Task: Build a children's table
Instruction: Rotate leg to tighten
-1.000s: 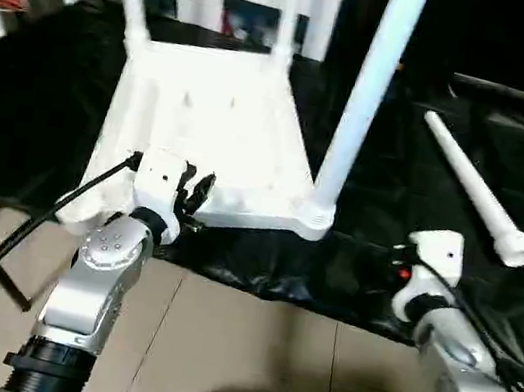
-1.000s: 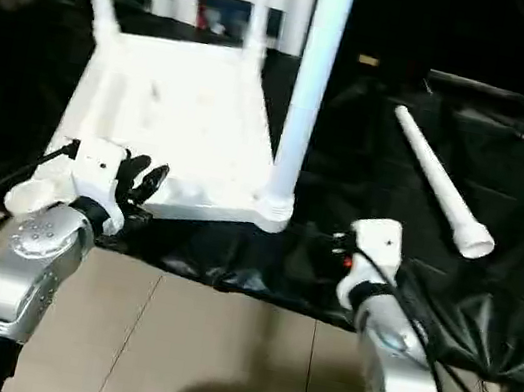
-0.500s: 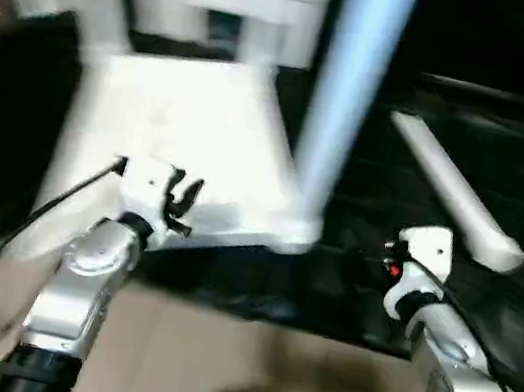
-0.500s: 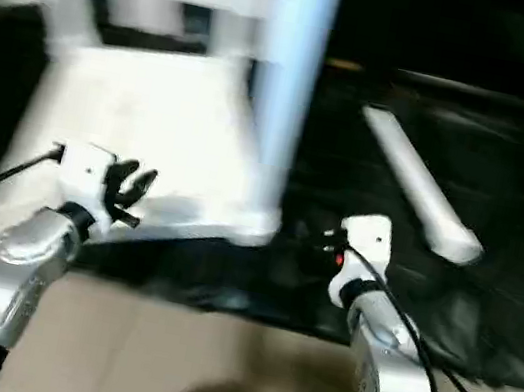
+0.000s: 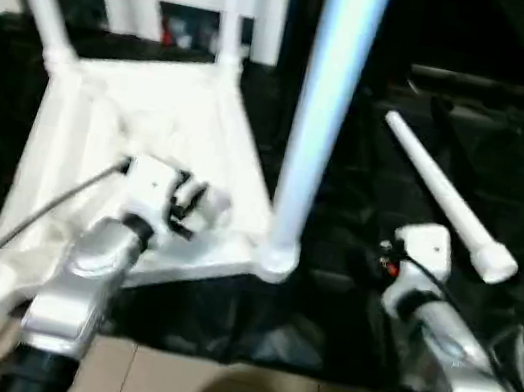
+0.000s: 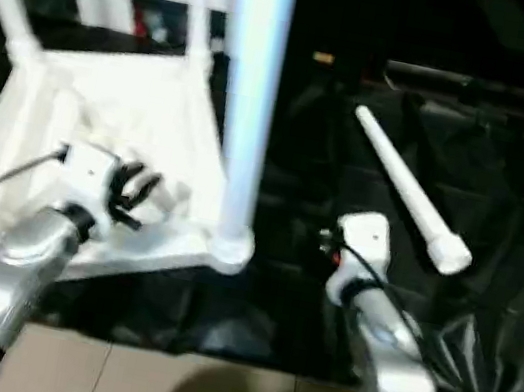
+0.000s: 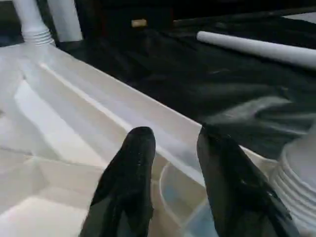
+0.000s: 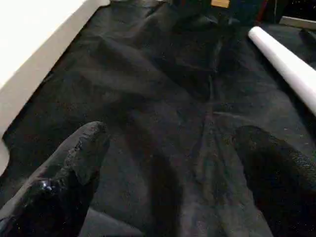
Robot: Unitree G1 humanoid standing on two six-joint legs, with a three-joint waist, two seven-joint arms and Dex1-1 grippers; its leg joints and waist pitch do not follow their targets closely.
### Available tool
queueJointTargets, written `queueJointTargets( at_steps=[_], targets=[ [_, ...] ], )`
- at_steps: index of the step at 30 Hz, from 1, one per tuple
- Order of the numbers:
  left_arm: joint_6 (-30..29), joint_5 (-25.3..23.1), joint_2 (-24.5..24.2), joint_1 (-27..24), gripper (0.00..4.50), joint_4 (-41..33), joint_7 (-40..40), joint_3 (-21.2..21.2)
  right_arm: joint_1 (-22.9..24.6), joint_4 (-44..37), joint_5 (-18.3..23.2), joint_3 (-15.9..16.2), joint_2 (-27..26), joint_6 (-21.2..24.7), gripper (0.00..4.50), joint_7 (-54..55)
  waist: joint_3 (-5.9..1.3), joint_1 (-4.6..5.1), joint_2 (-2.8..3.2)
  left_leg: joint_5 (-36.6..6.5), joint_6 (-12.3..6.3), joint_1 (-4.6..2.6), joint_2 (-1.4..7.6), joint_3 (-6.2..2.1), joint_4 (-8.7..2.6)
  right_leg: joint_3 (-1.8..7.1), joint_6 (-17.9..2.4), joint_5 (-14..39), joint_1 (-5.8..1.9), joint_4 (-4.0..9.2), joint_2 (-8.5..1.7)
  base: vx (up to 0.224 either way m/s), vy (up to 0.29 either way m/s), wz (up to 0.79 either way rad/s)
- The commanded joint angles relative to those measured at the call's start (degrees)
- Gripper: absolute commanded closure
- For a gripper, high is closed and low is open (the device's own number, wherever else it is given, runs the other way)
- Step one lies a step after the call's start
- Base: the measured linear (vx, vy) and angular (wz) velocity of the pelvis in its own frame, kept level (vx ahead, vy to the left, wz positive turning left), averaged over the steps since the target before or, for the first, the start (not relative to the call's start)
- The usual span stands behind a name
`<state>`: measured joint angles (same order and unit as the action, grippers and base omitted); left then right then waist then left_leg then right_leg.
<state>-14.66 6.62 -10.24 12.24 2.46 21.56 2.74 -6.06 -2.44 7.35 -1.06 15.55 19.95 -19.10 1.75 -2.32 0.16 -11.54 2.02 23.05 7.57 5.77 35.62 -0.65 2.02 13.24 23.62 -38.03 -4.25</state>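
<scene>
The left gripper (image 7: 170, 148) hangs over the ribbed underside of the white tabletop (image 7: 59, 103), its two black fingers (image 7: 131, 168) slightly parted above a round corner socket (image 7: 170, 197). Two fitted legs (image 7: 30, 19) rise at the far corners. A loose leg (image 7: 256, 49) lies on the black sheet (image 7: 197, 84).
</scene>
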Motion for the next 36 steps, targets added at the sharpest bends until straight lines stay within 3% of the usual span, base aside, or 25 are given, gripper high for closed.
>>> queueJointTargets(
  at_steps=[1,2,3,4,5,6,7,10,11,14,15,18,20,22,26,27,28,31,33,36],
  targets=[
    [-0.66,0.92,-1.12,-0.1,2.49,-0.4,0.87,-1.34,0.12,-2.16,1.22,0.62,0.4,0.35,0.0,-1.92,-2.8,-0.57,0.34,-7.4,-1.23,-1.47,2.74,0.15,-4.01,0.59,-6.21,-13.11,-4.18,5.15,-2.83,-0.084,-0.019,0.03],
    [-0.8,1.41,-1.52,-0.1,2.42,-0.39,1.92,-1.3,0.15,-2.27,1.31,0.71,0.85,0.22,0.0,-2.66,-1.95,-0.13,0.47,-14.67,0.15,-1.82,3.58,0.41,-5.12,0.72,-9.26,2.02,-3.9,6.17,-2.6,-0.084,-0.019,0.03],
    [-1.18,1.47,-2.42,-0.07,2.31,-0.45,3.39,-0.78,0.04,-2.08,1.46,0.8,1.52,0.1,0.0,-3.47,-1.52,-0.03,0.25,-18.47,0.98,-1.95,3.9,0.55,-5.55,0.75,-9.81,9.44,-3.63,6.69,-2.49,-0.096,0.007,0.02],
    [-1.43,1.47,-3.05,-0.06,2.31,-0.51,4.4,-0.39,-0.04,-1.91,1.55,0.85,1.95,0.03,0.0,-3.95,-0.78,0.07,0.33,-26.26,3.12,-2.89,4.16,0.87,-5.94,0.83,-8.99,22.93,-2.45,7.78,-2.4,-0.102,0.024,0.01],
    [-1.76,1.76,-4.05,-0.02,2.21,-0.6,6.68,0.5,-0.26,-1.54,1.65,0.91,2.62,-0.04,0.0,-4.72,-0.73,0.35,0.11,-29.97,4.48,-3.46,4.09,0.73,-5.88,0.9,-7.7,29.53,-1.98,8.57,-2.67,-0.102,0.024,0.01],
    [-1.76,1.76,-4.05,-0.02,2.09,-0.6,6.68,0.5,-0.26,-1.54,1.65,0.91,2.62,-0.04,0.0,-4.72,-0.74,0.24,0.29,-30.64,4.8,-3.55,4.07,0.64,-5.92,0.95,-7.09,31.06,-1.89,8.84,-2.8,-0.106,0.027,0.02],
    [-2.28,2.12,-4.92,0.1,1.99,-0.66,8.97,1.39,-0.48,-1.19,1.72,1.0,3.26,-0.15,0.0,-5.39,-0.7,0.27,0.11,-31.04,4.97,-3.5,4.02,0.6,-6.11,0.92,-6.11,32.31,-1.82,9.2,-2.87,-0.099,0.031,-0.02],
    [-3.24,3.05,-5.79,0.19,1.99,-0.93,12.05,2.53,-0.67,-0.83,1.82,1.02,3.87,-0.07,0.0,-6.06,-1.03,0.28,0.03,-27.64,4.45,-2.66,4.22,0.71,-6.95,0.83,-6.37,26.87,-2.66,8.87,-2.96,-0.057,0.022,-0.03],
    [-4.4,3.46,-7.1,0.41,1.99,-1.08,15.26,4.32,-0.88,-0.44,1.88,1.19,4.67,-0.08,0.0,-7.23,-1.35,0.16,-0.41,-24.67,3.71,-2.13,4.23,0.9,-7.07,0.87,-6.78,23.34,-3.07,8.54,-3.04,0.0,0.0,0.0],
    [-5.01,2.1,-10.53,3.61,1.99,2.98,23.58,9.72,-0.63,-0.94,2.46,2.04,8.09,0.06,0.0,-12.88,-1.11,-0.09,-0.08,-24.76,2.95,-2.75,4.26,1.66,-6.87,1.29,-7.53,23.68,-2.21,8.79,-3.13,0.0,0.0,0.0],
    [-3.84,0.48,-11.54,5.26,1.99,5.31,25.4,11.14,-0.35,-1.56,2.79,2.55,9.17,-0.14,0.0,-14.76,-1.01,-0.01,-0.3,-25.08,2.72,-2.82,4.15,1.82,-6.8,1.3,-7.28,24.72,-2.04,9.1,-3.03,0.0,0.0,0.0],
    [-3.04,-0.85,-12.22,6.78,1.99,7.36,26.86,12.14,-0.09,-2.0,2.96,3.11,9.98,-0.49,0.0,-16.17,-0.98,-0.04,-0.45,-24.16,2.57,-2.58,4.26,1.86,-6.78,1.31,-7.26,26.17,-2.19,9.17,-3.39,0.0,0.0,0.0],
    [-0.19,-3.63,-13.15,10.57,1.99,12.59,29.59,13.89,0.19,-2.29,2.69,4.29,11.04,-1.05,0.0,-17.76,-1.16,-0.12,-0.36,-23.29,2.45,-2.63,4.27,1.89,-6.67,1.33,-7.43,25.89,-2.18,9.12,-3.46,0.0,0.0,0.0],
    [0.58,-4.18,-13.28,11.53,1.99,13.95,30.2,14.22,0.25,-2.33,2.6,4.5,11.18,-1.15,0.0,-17.96,-1.2,-0.15,-0.53,-22.76,2.32,-2.57,4.39,1.88,-6.73,1.36,-7.76,25.25,-2.29,9.03,-3.57,0.0,0.0,0.0],
    [3.2,-4.65,-13.6,16.39,1.99,20.08,31.33,14.97,0.64,-2.75,2.68,4.93,11.74,-1.29,0.0,-19.4,-1.37,-0.34,-0.01,-21.74,2.24,-2.54,4.48,1.95,-6.73,1.35,-9.41,21.92,-2.46,8.63,-3.55,0.0,0.0,0.0],
    [3.55,-4.51,-13.61,17.8,1.99,21.94,31.99,15.01,0.85,-2.86,2.7,4.91,11.92,-1.31,0.0,-19.91,-1.31,-0.31,-0.25,-21.69,2.01,-2.48,4.3,2.14,-6.7,1.33,-9.05,22.35,-2.42,8.83,-3.39,0.0,0.0,0.0],
    [3.66,-4.48,-13.61,18.33,1.99,22.69,32.27,15.0,0.91,-2.89,2.71,4.89,11.97,-1.31,0.0,-20.12,-1.47,-0.46,-0.06,-21.4,2.03,-2.71,4.36,2.17,-6.55,1.42,-9.26,22.12,-2.37,8.76,-3.56,0.0,0.0,0.0],
    [4.59,-4.92,-13.38,19.36,1.99,24.48,32.77,14.84,1.27,-2.98,2.8,4.99,12.26,-1.52,0.0,-20.62,-1.53,-0.46,-0.2,-19.52,1.78,-2.16,4.51,2.12,-6.68,1.27,-9.84,19.99,-2.92,8.32,-3.57,0.0,0.0,0.0],
    [5.29,-5.05,-13.03,19.97,1.99,25.64,33.04,14.47,1.55,-3.09,2.88,5.06,12.48,-1.68,0.0,-20.92,-1.7,-0.56,-0.06,-18.71,1.5,-2.38,4.53,2.28,-6.49,1.34,-10.33,18.64,-2.77,8.29,-3.46,0.0,0.0,0.0],
    [4.63,-3.46,-12.27,20.14,1.99,25.53,33.47,13.25,1.95,-3.35,2.96,5.03,12.65,-1.7,0.0,-21.16,-2.0,-0.68,-0.23,-15.51,0.59,-2.17,4.71,2.62,-6.25,1.31,-12.35,13.78,-3.04,7.83,-3.41,0.018,-0.006,0.0]
  ],
)
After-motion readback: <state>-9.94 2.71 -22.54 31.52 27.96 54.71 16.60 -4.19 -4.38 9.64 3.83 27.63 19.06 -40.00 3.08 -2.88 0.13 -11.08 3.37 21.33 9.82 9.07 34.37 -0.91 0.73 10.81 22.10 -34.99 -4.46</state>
